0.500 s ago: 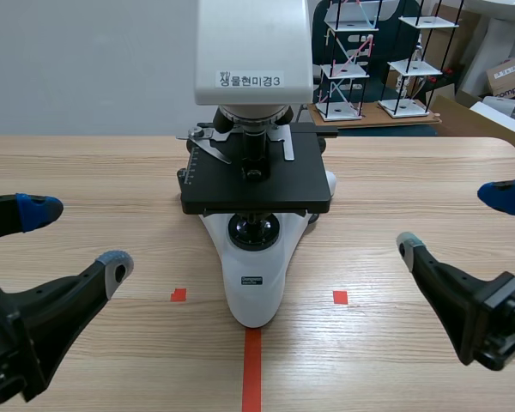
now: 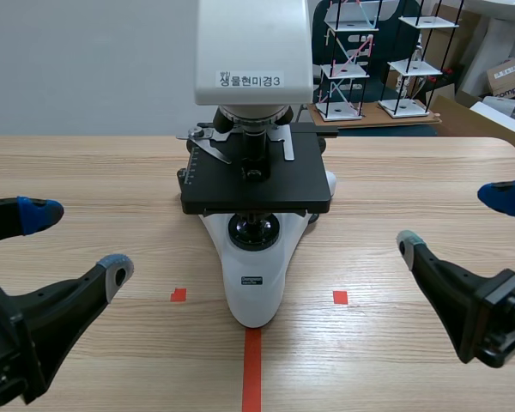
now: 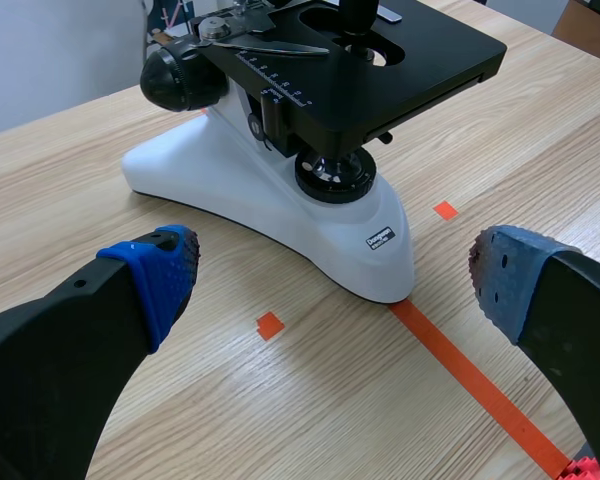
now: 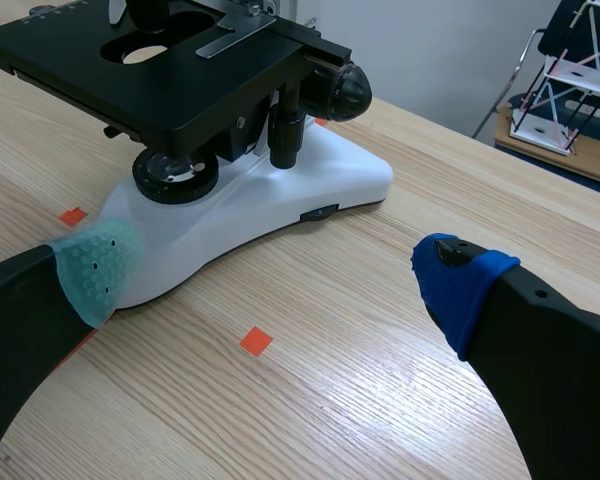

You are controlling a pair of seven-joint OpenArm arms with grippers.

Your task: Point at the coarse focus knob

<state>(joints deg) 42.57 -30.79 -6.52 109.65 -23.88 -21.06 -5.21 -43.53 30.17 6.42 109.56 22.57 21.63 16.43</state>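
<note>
Two grippers sit low at the near edge of the table (image 2: 86, 163), and neither is close to the target. On the left gripper (image 2: 77, 240) the fingers are spread wide with nothing between them. The right gripper (image 2: 455, 221) is the same, wide apart and empty.

Ahead of them are the orange-red tape marks (image 2: 178, 294), then the white foot of the microscope (image 2: 254, 283), standing between the two arms. Further back, beside the black stage (image 2: 256, 184), there's the coarse focus knob (image 3: 180, 78), a big black knob on the side of the body. The right wrist view shows a matching knob (image 4: 342, 92) on the other flank.

My read is that the pointing has not begun. One arm has the whole reach to make, out past the base, to bring a fingertip to that knob.
</note>
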